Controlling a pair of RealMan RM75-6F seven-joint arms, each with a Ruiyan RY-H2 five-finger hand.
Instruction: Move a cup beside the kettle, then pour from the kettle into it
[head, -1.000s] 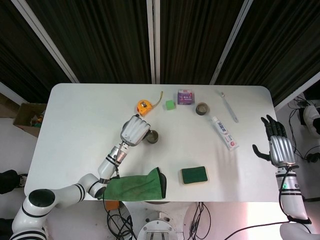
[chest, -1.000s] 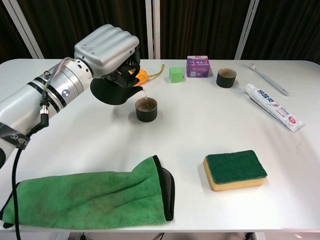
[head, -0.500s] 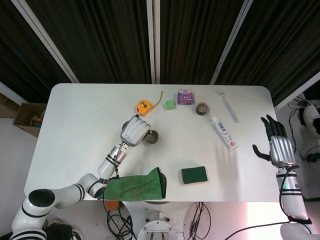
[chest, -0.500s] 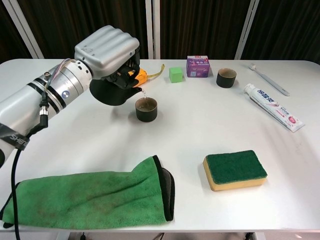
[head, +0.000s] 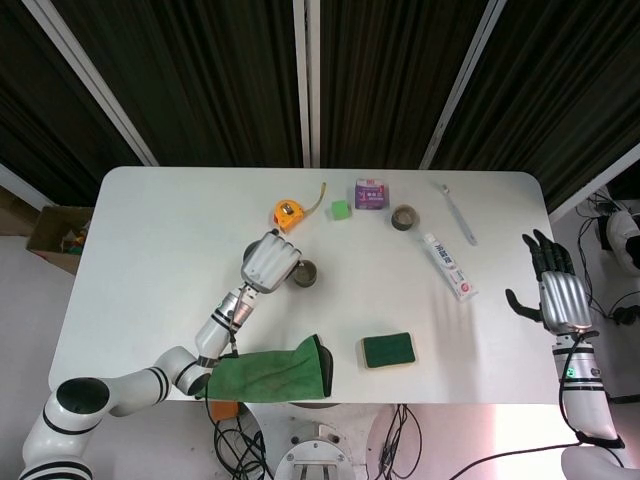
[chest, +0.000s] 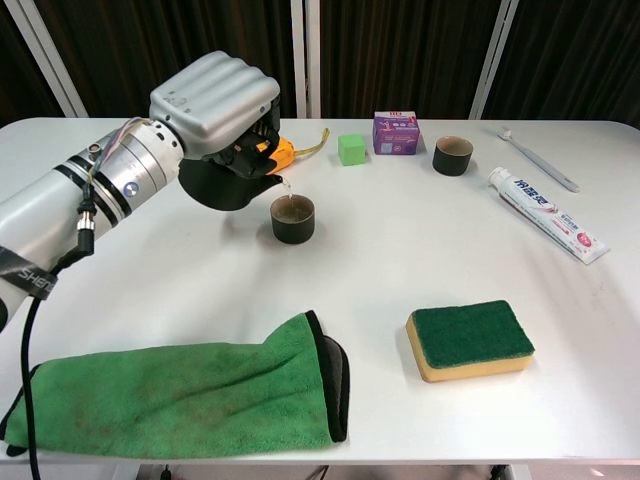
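Note:
My left hand (chest: 215, 100) (head: 269, 260) grips a dark kettle (chest: 222, 183) and holds it tilted, spout over a dark cup (chest: 292, 219) (head: 305, 274) near the table's middle. A thin stream runs from the spout into that cup. The kettle is mostly hidden under the hand in the head view. A second dark cup (chest: 452, 155) (head: 404, 217) stands at the back right. My right hand (head: 556, 290) hangs beyond the table's right edge, fingers spread and holding nothing.
A green cloth (chest: 180, 397) lies at the front left and a green-topped sponge (chest: 470, 340) at the front right. Behind stand an orange tape measure (head: 287, 213), a green cube (chest: 350, 149), a purple box (chest: 395, 131), a toothpaste tube (chest: 545, 227) and a toothbrush (chest: 537, 159).

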